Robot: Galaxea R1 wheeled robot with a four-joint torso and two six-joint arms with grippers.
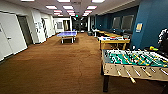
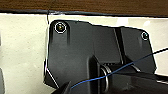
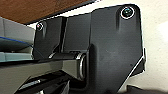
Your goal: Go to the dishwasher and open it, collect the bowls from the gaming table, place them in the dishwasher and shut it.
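Nearest the head camera, at lower right of the frame, stands a green-field foosball table (image 1: 135, 63) with rods and pale wooden sides on brown carpet (image 1: 55, 65). Behind it, right of centre, sits the long yellow-rimmed, white-topped gaming table (image 1: 113, 40); any bowls on it are too blurred to make out. A blue ping-pong table (image 1: 67, 34) stands farther back, at upper centre.

Both wrist views show dark robot parts against a pale surface; I cannot tell how either gripper's jaws stand.
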